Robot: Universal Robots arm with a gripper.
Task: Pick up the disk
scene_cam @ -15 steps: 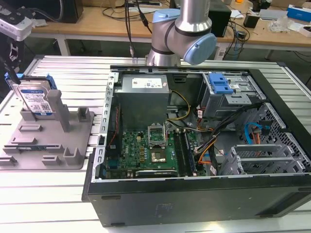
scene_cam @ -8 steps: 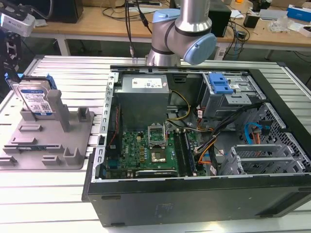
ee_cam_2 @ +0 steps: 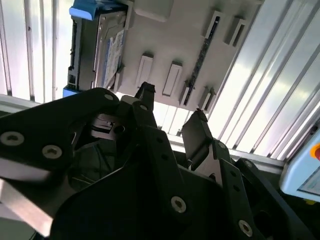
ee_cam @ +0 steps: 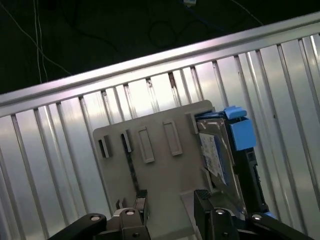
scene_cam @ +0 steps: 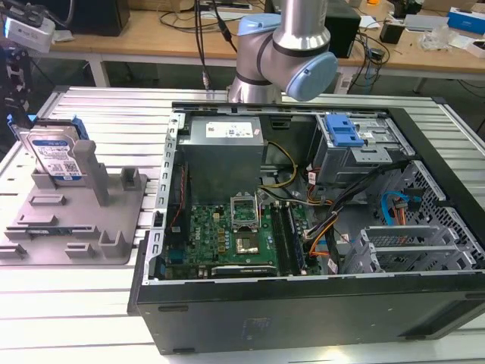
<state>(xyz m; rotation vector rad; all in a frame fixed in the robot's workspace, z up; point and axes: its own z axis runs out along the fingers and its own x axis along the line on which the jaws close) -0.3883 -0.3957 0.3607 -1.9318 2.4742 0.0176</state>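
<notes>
The disk (scene_cam: pixel 51 154) is a silver hard drive with a white-and-blue label and blue side rails. It stands on edge at the far corner of the grey holder (scene_cam: pixel 76 224), at the exterior view's left. Both wrist views look down on the holder (ee_cam_2: pixel 165 30) (ee_cam: pixel 150 160) with the disk (ee_cam_2: pixel 107 50) (ee_cam: pixel 217 150) at one end. My gripper (ee_cam_2: pixel 172 107) (ee_cam: pixel 172 197) is open, with nothing between its black fingers (ee_cam_2: pixel 146 95). It hovers above the holder's flat part, off to the side of the disk and not touching it.
An open computer case (scene_cam: pixel 424 303) lies on the ribbed metal table (scene_cam: pixel 106 106) at the exterior view's right, with a motherboard (scene_cam: pixel 227 235), a power supply (scene_cam: pixel 223 144) and a drive cage with a blue latch (scene_cam: pixel 345 133). The arm (scene_cam: pixel 284 45) rises behind the case. Desks with cables stand beyond.
</notes>
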